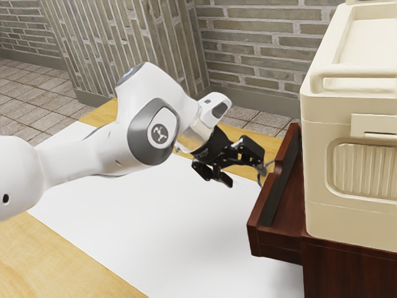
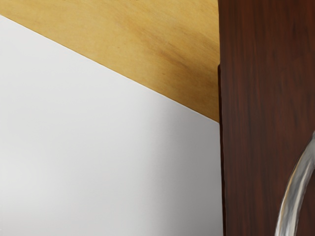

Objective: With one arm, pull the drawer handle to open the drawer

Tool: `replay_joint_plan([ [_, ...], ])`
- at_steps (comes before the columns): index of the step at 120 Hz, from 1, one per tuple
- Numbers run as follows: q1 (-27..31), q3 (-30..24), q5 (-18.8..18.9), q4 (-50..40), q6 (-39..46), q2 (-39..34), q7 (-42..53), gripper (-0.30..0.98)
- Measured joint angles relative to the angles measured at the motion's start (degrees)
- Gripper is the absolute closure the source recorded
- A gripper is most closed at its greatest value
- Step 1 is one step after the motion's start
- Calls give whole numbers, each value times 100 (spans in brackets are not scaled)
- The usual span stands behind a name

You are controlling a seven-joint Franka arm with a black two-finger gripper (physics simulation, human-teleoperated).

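Drawer (image 1: 273,242): dark reddish wood; stands partly open. Handle (image 2: 293,206): curved, metal. Claw (image 1: 245,178): black; hangs near handle, fingers spread wide.

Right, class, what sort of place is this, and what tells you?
Probably a simulated robot workspace in a room or courtyard: a brick wall, a tiled floor, and a robot arm over a wooden table.

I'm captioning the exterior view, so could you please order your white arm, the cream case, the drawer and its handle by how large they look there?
1. My arm and the cream case: too alike to rank.
2. The drawer.
3. Its handle, clearly smallest.
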Motion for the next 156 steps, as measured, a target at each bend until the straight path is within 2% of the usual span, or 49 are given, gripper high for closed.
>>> replay_joint_plan([
  [32,35,282,334,2,-15,12,11,0],
  [57,-42,459,459,-38,-119,-74,15,0],
  [98,107,493,575,-430,-186,-557,6,0],
  [141,117,333,624,-266,-187,-1202,-5,0],
  [148,138,131,933,-54,-201,-1246,-4,0],
  [156,74,-140,1574,437,-417,-1259,-5,0],
])
